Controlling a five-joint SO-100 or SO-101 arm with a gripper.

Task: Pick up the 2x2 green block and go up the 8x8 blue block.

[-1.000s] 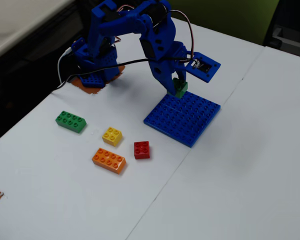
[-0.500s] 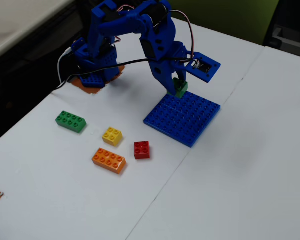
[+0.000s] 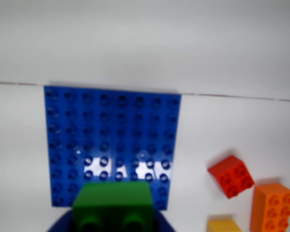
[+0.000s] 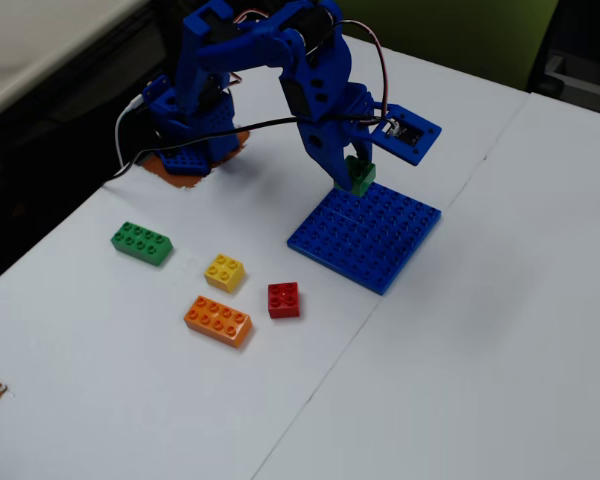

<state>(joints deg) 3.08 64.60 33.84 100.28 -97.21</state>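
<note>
Fixed view first: I see the small square green plastic brick (image 4: 360, 176) clamped in my blue two-finger gripper (image 4: 355, 180), lifted off the white tabletop (image 4: 460, 330) and hanging over the far edge of the large flat blue studded plate (image 4: 366, 234). So the pick-up, as I judge it, is done; what is left is to bring the brick down onto the plate and let go. I cannot tell from this angle whether the brick's underside already touches the studs or sits just above them; it looks slightly raised.

In the wrist view the green brick (image 3: 113, 205) fills the bottom centre, its top studs facing the camera, with the blue plate (image 3: 111, 130) spread out beyond it. The brick lies over the plate's near edge here, not its middle.

The fingers are closed to the width of the brick and grip it on opposite sides; in the wrist view they are mostly hidden behind the brick.

Further out, well apart from the plate, the other pieces lie loose on the table: a red square brick (image 4: 283, 299), a yellow square brick (image 4: 225, 271), an orange long brick (image 4: 218, 320) and a longer green eight-stud brick (image 4: 141, 242).
</note>
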